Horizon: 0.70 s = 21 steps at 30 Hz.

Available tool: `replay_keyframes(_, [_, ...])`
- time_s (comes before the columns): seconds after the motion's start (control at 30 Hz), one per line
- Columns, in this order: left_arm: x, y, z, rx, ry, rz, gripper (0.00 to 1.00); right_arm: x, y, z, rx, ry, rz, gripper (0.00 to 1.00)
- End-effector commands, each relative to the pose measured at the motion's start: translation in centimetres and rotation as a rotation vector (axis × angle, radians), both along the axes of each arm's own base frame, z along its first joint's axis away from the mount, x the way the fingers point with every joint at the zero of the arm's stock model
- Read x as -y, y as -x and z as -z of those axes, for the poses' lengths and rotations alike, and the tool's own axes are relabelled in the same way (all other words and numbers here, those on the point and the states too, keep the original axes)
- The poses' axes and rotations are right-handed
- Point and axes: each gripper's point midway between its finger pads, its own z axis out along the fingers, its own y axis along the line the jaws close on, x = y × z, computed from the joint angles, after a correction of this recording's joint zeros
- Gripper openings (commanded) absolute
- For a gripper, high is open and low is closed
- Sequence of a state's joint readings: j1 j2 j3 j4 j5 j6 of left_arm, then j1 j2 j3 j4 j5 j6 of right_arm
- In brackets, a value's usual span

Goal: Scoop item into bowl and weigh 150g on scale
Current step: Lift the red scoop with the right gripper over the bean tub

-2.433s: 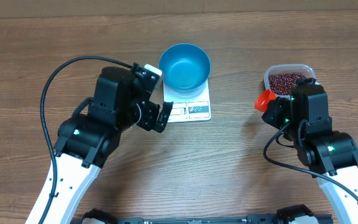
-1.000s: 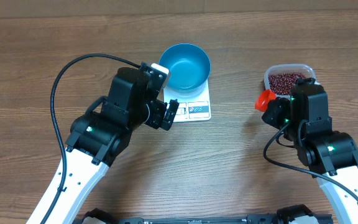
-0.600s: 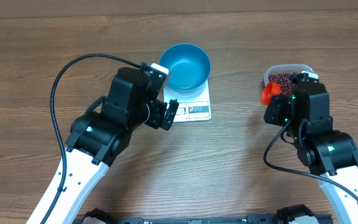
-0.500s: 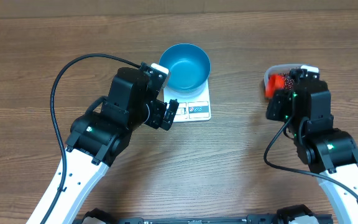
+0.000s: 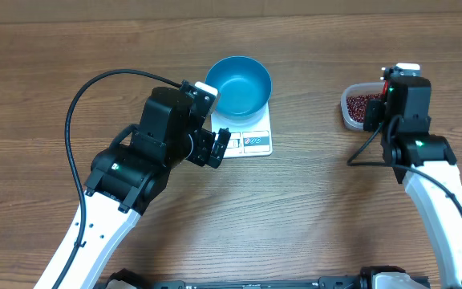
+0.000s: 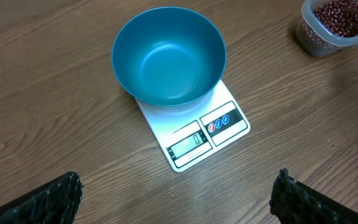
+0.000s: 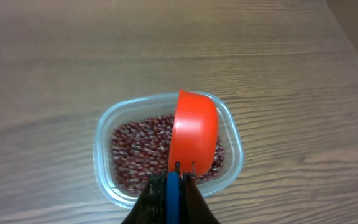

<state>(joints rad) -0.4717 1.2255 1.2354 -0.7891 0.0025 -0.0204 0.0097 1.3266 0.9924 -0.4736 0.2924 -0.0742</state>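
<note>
Obs: the right gripper [image 7: 173,177], clamped on the red scoop [image 7: 194,137], has swung from beside the tub [image 7: 103,146] to above it. The scoop hangs tilted over the beans [image 7: 135,155], well right of the scale [image 6: 204,134]. The bowl [image 6: 169,59] on the scale is empty. The left gripper [image 5: 217,146] gapes wide at the scale's left edge. First scoop looks imminent.

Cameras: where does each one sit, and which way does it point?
Overhead: above the table, looking straight down; the left arm and right arm show.
Left wrist: on the left arm, looking down and forward at the bowl on the scale; the open left gripper shows dark fingers in the bottom corners.
Right wrist: on the right arm, looking down into the tub of beans; the shut right gripper holds a red scoop.
Shared: overhead and left wrist both show bowl, scale and tub.
</note>
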Motion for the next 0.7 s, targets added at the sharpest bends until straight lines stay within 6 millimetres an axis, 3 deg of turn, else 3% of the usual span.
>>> replay_keyframes(0.0, [-0.1,0.0,0.6,-0.012,-0.008,-0.010,1.00,0.4,-1.1,0.4,-0.055,0.140,-0.108,0.04])
replay_keyframes(0.27, [-0.1,0.0,0.5,-0.012,-0.007,-0.010,1.00,0.7,-2.5,3.3,-0.145,0.253,-0.201,0.04])
replay_keyframes(0.47, [-0.1,0.0,0.6,-0.012,-0.008,-0.010,1.00,0.8,-2.9,3.2,-0.132,0.266,-0.205,0.04])
replay_keyframes(0.67, [-0.1,0.0,0.5,-0.012,-0.007,-0.010,1.00,2.1,-2.4,3.1,-0.176,0.354,-0.176,0.04])
